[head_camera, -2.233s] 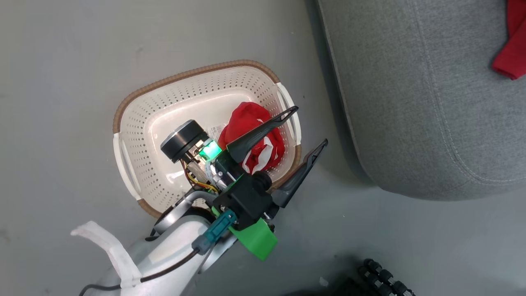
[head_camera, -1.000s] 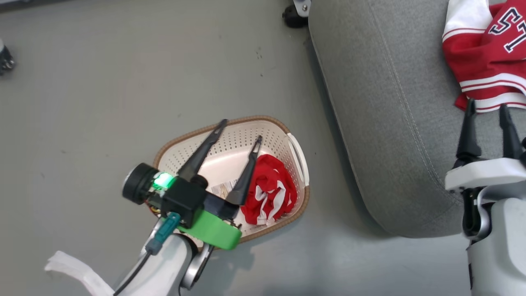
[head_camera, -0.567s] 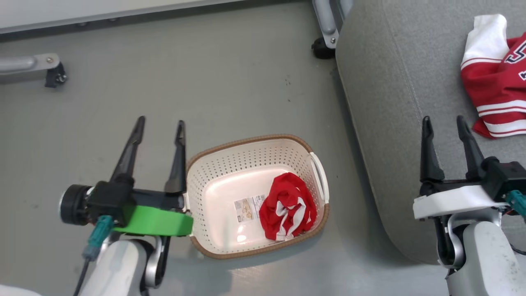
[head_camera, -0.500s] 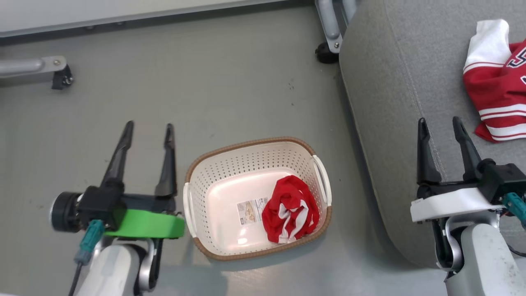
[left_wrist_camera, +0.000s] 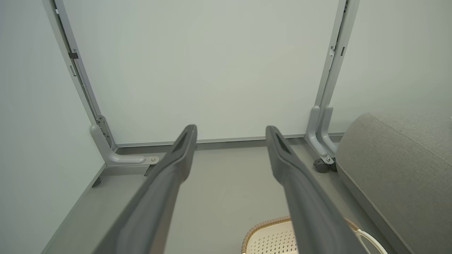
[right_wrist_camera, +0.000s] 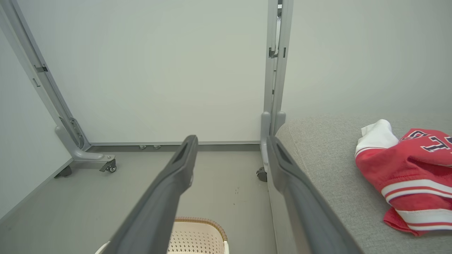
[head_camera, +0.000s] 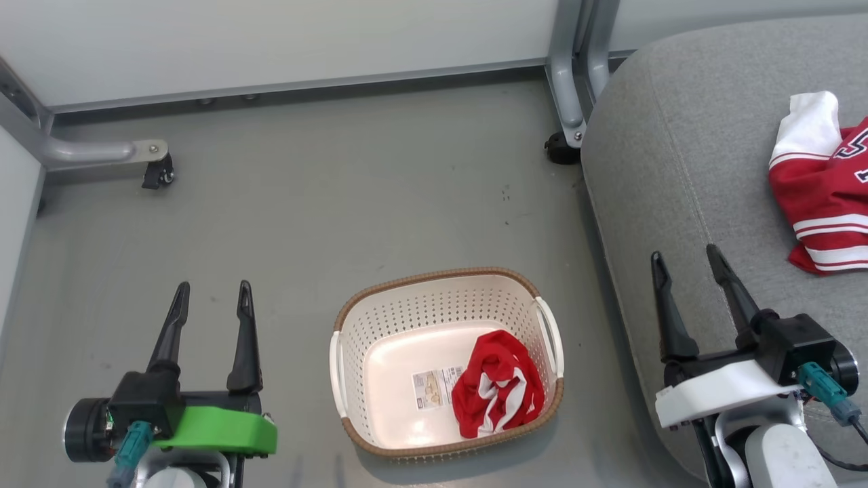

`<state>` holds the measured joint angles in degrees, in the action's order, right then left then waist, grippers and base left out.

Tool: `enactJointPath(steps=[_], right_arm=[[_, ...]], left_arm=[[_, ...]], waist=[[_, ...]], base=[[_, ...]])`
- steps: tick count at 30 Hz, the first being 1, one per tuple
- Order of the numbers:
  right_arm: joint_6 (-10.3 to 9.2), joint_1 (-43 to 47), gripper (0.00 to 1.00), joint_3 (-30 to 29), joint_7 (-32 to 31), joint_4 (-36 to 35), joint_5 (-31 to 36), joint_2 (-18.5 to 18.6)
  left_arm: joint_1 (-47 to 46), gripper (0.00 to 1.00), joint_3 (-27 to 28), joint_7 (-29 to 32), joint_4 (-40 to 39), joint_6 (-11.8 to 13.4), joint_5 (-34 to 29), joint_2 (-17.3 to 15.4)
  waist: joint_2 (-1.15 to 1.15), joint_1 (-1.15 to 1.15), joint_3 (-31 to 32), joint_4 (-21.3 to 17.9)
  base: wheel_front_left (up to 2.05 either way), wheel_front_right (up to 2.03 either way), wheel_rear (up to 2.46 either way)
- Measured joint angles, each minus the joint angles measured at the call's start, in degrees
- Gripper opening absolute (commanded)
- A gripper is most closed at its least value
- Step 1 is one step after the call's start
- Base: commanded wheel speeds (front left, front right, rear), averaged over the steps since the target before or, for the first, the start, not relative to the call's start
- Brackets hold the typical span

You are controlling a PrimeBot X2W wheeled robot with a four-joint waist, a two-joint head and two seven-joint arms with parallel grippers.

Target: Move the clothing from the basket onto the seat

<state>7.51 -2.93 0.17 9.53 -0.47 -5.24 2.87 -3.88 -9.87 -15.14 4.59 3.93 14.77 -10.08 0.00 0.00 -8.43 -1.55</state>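
Our left end effector (head_camera: 213,288) stands released, left of the basket (head_camera: 434,274). Our right end effector (head_camera: 683,253), also released, is right of the basket, over the seat (head_camera: 678,169) edge. One red garment (head_camera: 498,393) lies crumpled in the basket's right part; the lettered garment (head_camera: 824,196) is on the seat. We should descend over the heap and pinch it deep, clear of the wall. Earlier the left end effector hung over the basket.

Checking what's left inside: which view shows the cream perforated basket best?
Head view: the whole cream perforated plastic basket, with a crumpled red-and-white garment inside. Each wrist view catches a bit of its rim at the bottom edge.
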Motion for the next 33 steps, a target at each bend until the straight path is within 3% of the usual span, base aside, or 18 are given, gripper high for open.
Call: enactJointPath(steps=[15, 33], right_arm=[[0.0, 6.58, 1.0, 0.65, -2.75, -2.05, -1.64, -0.03], [0.0, 7.34, 1.0, 0.99, -3.39, -2.65, -2.03, -0.03]], left_arm=[[4.79, 1.0, 0.83, 0.0, 3.02, -1.91, -0.89, 1.82], [4.94, 1.0, 1.76, 0.0, 4.64, -3.41, -1.49, 3.16]], waist=[[0.0, 0.0, 5.66, -0.2], [0.0, 0.0, 5.93, -0.3]], base=[[0.0, 0.0, 0.0], [0.0, 0.0, 0.0]])
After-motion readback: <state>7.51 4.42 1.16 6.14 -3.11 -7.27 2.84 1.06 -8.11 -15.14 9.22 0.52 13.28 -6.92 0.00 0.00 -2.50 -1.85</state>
